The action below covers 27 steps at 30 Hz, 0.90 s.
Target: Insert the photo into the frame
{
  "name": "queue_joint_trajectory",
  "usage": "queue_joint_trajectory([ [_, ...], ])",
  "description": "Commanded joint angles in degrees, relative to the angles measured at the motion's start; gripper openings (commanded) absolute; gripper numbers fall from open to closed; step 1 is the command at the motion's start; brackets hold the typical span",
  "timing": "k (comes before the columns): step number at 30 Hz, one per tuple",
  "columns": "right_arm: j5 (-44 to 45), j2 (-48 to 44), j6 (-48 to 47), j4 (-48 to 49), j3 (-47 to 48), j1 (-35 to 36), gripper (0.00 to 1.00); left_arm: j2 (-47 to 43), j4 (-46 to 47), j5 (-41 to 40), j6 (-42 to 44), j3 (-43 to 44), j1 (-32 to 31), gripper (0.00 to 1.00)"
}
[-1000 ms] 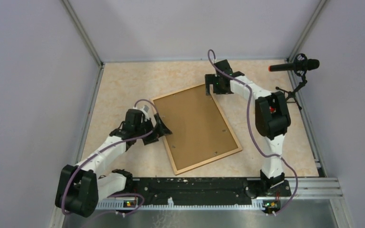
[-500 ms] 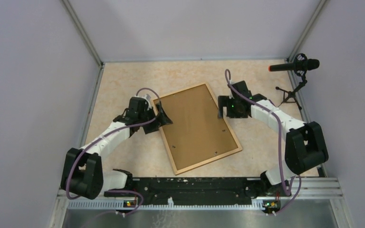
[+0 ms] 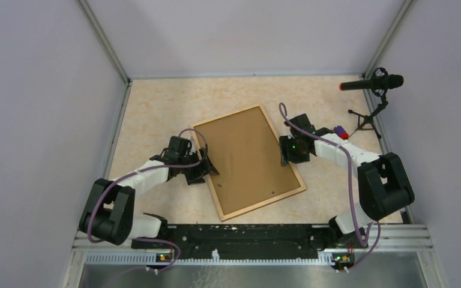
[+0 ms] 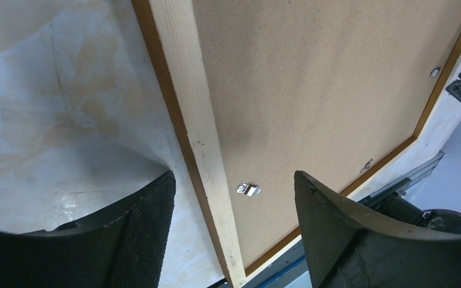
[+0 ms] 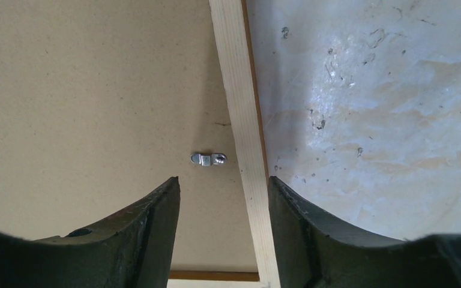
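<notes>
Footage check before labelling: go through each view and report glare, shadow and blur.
Top view: even soft light, sharp, no glare. Left wrist view: pale glare on the table, a soft shadow on the board just above the clip, near fingers dark. Right wrist view: sheen on the table, second clip crisp, frame rail bright.

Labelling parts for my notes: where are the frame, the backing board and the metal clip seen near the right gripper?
frame (image 4: 199,132), left wrist view, on its pale wood side rail.
backing board (image 3: 246,156), top external view, middle of its brown face.
metal clip (image 5: 208,159), right wrist view, its centre.
</notes>
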Motion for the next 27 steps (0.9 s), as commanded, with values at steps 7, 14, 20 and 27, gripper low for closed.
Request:
queue_joint_trajectory([
  [7, 1.98, 2.19, -2.28, 2.37, -0.89, 1.46, 0.52, 3.63, 4.36, 1.67, 1.08, 2.37, -0.55, 0.72],
  [14, 6.33, 5.19, -2.55, 2.64, -0.16, 2.46, 0.50, 4.17, 4.81, 1.71, 1.05, 2.07, -0.72, 0.70],
  [20, 6.86, 6.39, -2.00, 3.63, -0.13, 2.51, 0.48, 4.26, 5.01, 1.73, 0.91, 2.19, -0.72, 0.69],
  [27, 7.65, 9.06, 5.53, 5.22, -0.92, 2.60, 0.23, 4.94, 6.09, 2.34, 0.42, 1.59, -0.90, 0.68],
])
